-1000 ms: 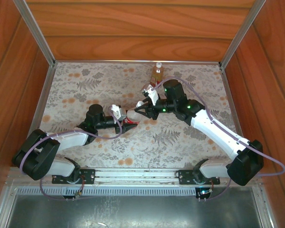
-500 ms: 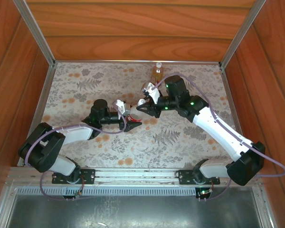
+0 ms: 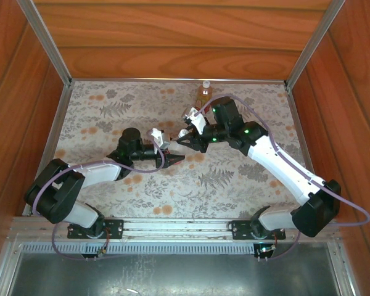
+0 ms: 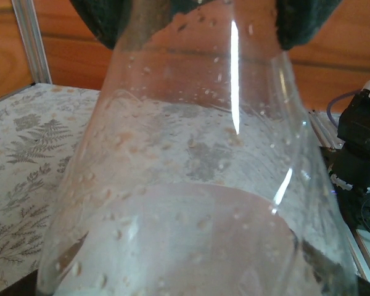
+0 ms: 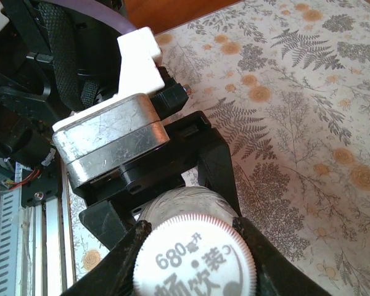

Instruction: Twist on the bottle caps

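Observation:
A clear bottle point(image 4: 197, 203) hangs above the table between my two grippers. Its white ridged bottle cap point(image 5: 194, 262), printed "680", sits on the neck, and my right gripper point(image 5: 191, 233) is shut on the cap's rim. My left gripper point(image 3: 171, 158) holds the bottle's body just below the shoulder, one black finger point(image 5: 221, 163) on each side. From above, my right gripper point(image 3: 180, 140) meets the left one at the table's middle. The amber-brown bottle point(image 3: 204, 94) stands upright at the back edge, a pale top on it.
The floral tablecloth point(image 3: 111, 111) lies inside wooden walls with metal posts point(image 3: 46, 43) at the back corners. A metal rail point(image 3: 172, 227) runs along the near edge by the arm bases. The right arm's purple cable point(image 3: 259, 120) loops over the table's right half.
My left arm has shifted slightly. My right gripper has barely moved, staying on the cap.

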